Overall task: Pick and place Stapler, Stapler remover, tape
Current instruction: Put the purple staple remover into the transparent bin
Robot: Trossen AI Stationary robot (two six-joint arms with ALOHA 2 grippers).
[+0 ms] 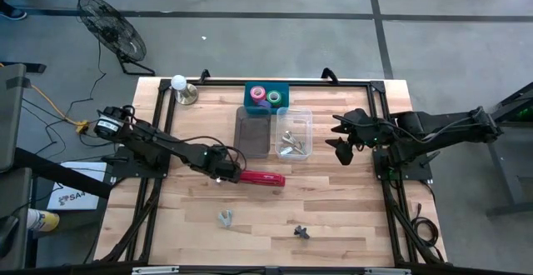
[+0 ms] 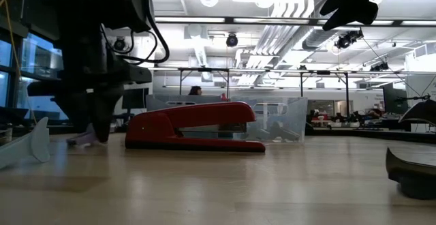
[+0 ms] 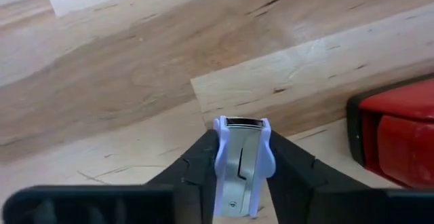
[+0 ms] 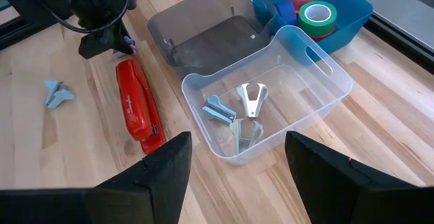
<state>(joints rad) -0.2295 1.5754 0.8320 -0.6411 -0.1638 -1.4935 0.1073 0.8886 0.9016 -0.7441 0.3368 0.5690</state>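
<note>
The red stapler (image 1: 263,177) lies flat on the wood table, also seen in the low view (image 2: 194,125) and the right wrist view (image 4: 137,106). My left gripper (image 1: 226,171) stands just off its left end, shut on a pale lavender staple remover (image 3: 241,163). Pink and green tape rolls (image 1: 266,96) sit in a blue bin (image 4: 352,17). Several staple removers (image 4: 237,115) lie in a clear bin (image 1: 294,112). My right gripper (image 1: 344,150) hovers open, to the right of that clear bin, touching nothing. My left gripper pinches the lavender staple remover's body (image 3: 230,173) between its two fingers (image 3: 196,170), coming from above and pointing down. The remover's metal-tipped end (image 3: 241,122) sticks out past the fingertips, close to the tabletop (image 2: 85,140). Whether it touches the wood, I cannot tell.
A grey bin (image 1: 252,131) stands left of the clear bin, in front of the blue bin. A pale staple remover (image 1: 225,217) and a dark one (image 1: 301,232) lie on the near part of the table. A white ball on a stand (image 1: 180,85) sits at the far left corner.
</note>
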